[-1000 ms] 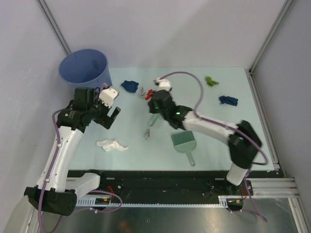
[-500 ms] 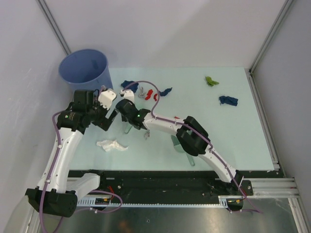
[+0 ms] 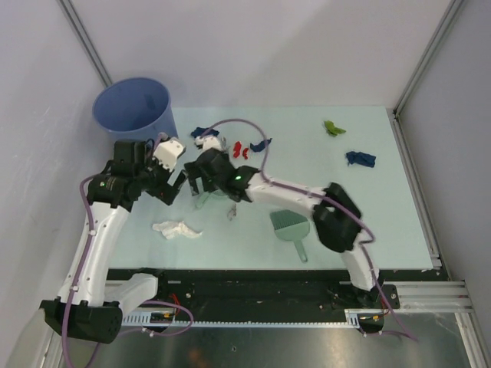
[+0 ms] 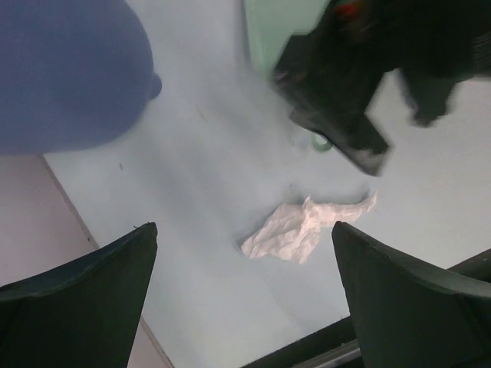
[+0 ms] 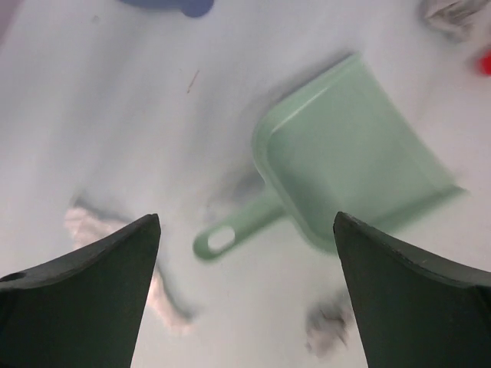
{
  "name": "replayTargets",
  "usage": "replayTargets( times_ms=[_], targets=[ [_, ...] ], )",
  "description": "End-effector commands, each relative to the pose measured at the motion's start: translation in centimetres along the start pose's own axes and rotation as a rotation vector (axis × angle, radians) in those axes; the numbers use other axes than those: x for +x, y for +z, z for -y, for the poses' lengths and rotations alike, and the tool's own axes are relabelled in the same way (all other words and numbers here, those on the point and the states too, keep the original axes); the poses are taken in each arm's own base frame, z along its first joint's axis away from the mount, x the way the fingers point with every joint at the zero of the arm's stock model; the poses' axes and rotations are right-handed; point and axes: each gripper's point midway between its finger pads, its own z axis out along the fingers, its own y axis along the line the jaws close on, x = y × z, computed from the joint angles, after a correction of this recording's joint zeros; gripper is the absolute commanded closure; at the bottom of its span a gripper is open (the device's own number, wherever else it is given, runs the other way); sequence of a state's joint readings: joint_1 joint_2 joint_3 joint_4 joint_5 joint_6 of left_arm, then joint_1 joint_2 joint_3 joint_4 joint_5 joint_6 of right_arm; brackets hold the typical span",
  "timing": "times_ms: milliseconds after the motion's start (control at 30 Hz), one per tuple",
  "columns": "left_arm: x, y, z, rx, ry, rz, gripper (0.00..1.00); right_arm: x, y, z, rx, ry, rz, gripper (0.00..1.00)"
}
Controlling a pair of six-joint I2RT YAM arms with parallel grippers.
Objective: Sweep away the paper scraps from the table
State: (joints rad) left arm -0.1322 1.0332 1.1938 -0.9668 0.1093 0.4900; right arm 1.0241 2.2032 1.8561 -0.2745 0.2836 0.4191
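Note:
Paper scraps lie scattered on the table [image 3: 368, 207]: a white one [image 3: 176, 228], a grey one [image 3: 232, 211], red bits [image 3: 239, 148], dark blue ones [image 3: 261, 144] [image 3: 360, 159] and a green one [image 3: 333, 127]. My right gripper [image 3: 201, 184] hangs open over the mint-green dustpan [image 3: 204, 201], which lies loose on the table. In the right wrist view the dustpan [image 5: 353, 153] sits ahead of the open right gripper [image 5: 245, 222], apart from both fingers. My left gripper [image 3: 175, 186] is open and empty, close beside the right one. In its wrist view the white scrap [image 4: 303, 230] lies below the open left gripper [image 4: 244, 230].
A blue bucket [image 3: 132, 113] stands at the back left corner, also large in the left wrist view [image 4: 69, 69]. The mint-green brush [image 3: 290, 224] lies near the front middle. White walls and metal rails bound the table. The two grippers are nearly touching.
The right arm swung left across the table carrying the dustpan, then its jaws opened and the dustpan came to rest under it. The left arm barely moved.

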Motion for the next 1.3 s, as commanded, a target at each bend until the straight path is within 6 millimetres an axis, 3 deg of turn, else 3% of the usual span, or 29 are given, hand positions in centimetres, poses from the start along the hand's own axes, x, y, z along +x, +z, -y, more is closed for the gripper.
replayTargets(
  times_ms=[0,33,67,100,133,167,200,267,300,333,367,400,433,467,500,533,567,633,667,700,733,800,833,1067,1267],
  targets=[
    [-5.4,-2.7,1.7,0.124,0.028,0.224,0.0,-11.4,-11.9,3.5,-0.047,0.043,0.225,0.0],
    [-6.3,-3.0,2.5,0.173,0.036,0.261,0.0,-9.2,-12.4,5.3,-0.04,0.051,0.175,0.0],
    [-7.0,-2.6,3.6,0.246,0.047,0.28,0.03,-10.0,-15.1,7.1,-0.037,0.084,0.195,0.0],
    [-8.4,-3.0,7.0,0.404,0.122,0.344,0.06,-10.3,-16.0,10.6,0.006,0.142,0.199,0.0],
    [-9.1,-3.0,8.5,0.46,0.175,0.357,0.12,-8.1,-16.2,13.2,0.043,0.164,0.148,0.0],
    [-9.4,-2.0,10.2,0.517,0.234,0.34,0.12,-7.1,-17.1,15.4,0.086,0.182,0.12,0.0],
    [-9.8,-1.9,13.5,0.584,0.387,0.349,0.12,-8.4,-19.7,18.8,0.14,0.214,0.172,0.0],
    [-9.7,-0.2,16.9,0.659,0.533,0.318,0.09,-5.8,-21.2,22.0,0.197,0.227,0.11,0.0],
    [-9.6,-0.4,19.9,0.726,0.689,0.344,0.07,-6.0,-23.0,23.1,0.201,0.237,0.127,0.0],
    [-9.5,-0.1,21.5,0.765,0.768,0.355,0.04,-5.8,-24.2,25.8,0.255,0.253,0.135,0.0],
    [-8.9,0.8,23.1,0.816,0.841,0.347,0.03,-4.3,-25.0,27.5,0.293,0.275,0.1,0.0],
    [-8.8,0.6,25.2,0.869,1.004,0.414,0.01,-3.9,-25.7,28.1,0.278,0.293,0.094,0.0],
    [-8.7,0.4,26.5,0.921,1.071,0.455,0.0,-4.3,-27.9,30.4,0.308,0.329,0.142,0.0],
    [-8.5,1.3,27.9,0.969,1.12,0.459,0.0,-3.9,-28.6,31.1,0.307,0.352,0.15,0.0],
    [-8.8,1.3,29.3,1.004,1.176,0.489,0.0,-3.1,-29.0,31.4,0.282,0.377,0.147,0.0],
    [-10.6,0.9,30.4,1.026,1.192,0.543,0.0,-3.2,-30.6,33.0,0.315,0.411,0.187,0.0],
    [-10.3,2.8,31.8,1.066,1.208,0.507,0.01,-2.8,-31.1,33.4,0.32,0.419,0.193,0.0],
    [-11.3,3.5,34.2,1.066,1.334,0.547,0.04,-1.8,-31.9,34.1,0.341,0.436,0.191,0.0],
    [-10.4,5.9,35.4,1.06,1.391,0.482,0.05,-1.5,-32.0,34.3,0.347,0.434,0.186,0.0],
    [-10.4,6.0,37.1,1.065,1.465,0.502,0.07,-1.0,-31.9,34.3,0.349,0.436,0.172,0.0],
    [-9.0,7.8,38.5,1.103,1.488,0.451,0.07,-0.8,-32.0,34.1,0.345,0.432,0.168,0.0],
    [-8.5,8.2,40.6,1.139,1.532,0.451,0.06,-0.2,-32.0,34.1,0.348,0.431,0.154,0.0],
    [-7.0,9.4,41.5,1.18,1.546,0.405,0.07,0.1,-32.3,34.7,0.363,0.444,0.155,0.0],
    [-2.5,10.2,44.1,1.298,1.665,0.348,0.06,1.5,-32.4,34.6,0.35,0.444,0.13,0.0],
    [-1.7,12.9,44.6,1.28,1.635,0.25,0.14,1.7,-32.2,34.5,0.34,0.455,0.136,0.0]
  ],
)
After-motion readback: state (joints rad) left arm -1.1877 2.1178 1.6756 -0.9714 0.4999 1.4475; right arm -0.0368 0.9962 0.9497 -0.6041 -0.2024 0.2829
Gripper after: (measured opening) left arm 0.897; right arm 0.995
